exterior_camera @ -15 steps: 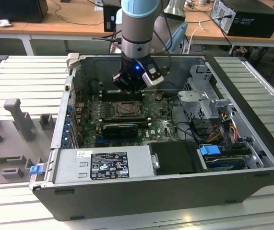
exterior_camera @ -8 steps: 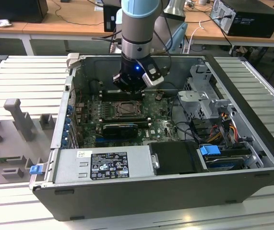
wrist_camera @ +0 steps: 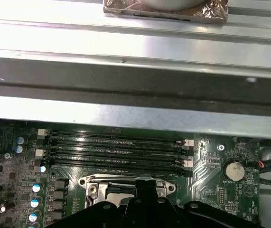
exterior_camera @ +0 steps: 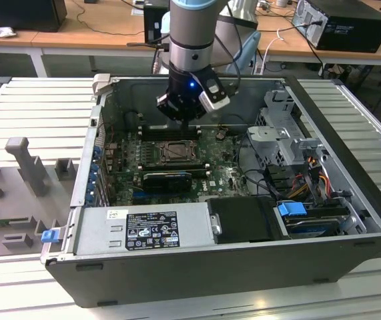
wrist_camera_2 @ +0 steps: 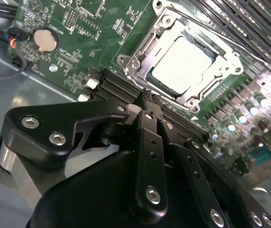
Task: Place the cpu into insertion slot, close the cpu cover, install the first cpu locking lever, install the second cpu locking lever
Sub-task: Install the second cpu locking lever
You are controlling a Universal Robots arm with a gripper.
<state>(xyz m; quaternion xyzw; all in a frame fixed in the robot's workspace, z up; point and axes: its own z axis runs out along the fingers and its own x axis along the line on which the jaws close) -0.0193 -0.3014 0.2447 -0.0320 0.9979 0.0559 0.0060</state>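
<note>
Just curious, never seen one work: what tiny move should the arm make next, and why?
Probably ease down toward the cover's near edge. The gripper hangs above the board beside the cpu cover, which already lies flat around the cpu, so latching it seems to be what is left. Whether it is latched, I cannot tell.

No print can be made out: the label (exterior_camera: pixel 151 230) on the power supply (exterior_camera: pixel 143 227) at the case's near wall carries lines too small to tell, as does the motherboard (wrist_camera_2: pixel 85 35) lettering

Dull metal cpu (wrist_camera_2: pixel 182 66), shiny metal cpu cover (wrist_camera_2: pixel 140 64), matt black pincer (wrist_camera_2: pixel 147 97)
</note>
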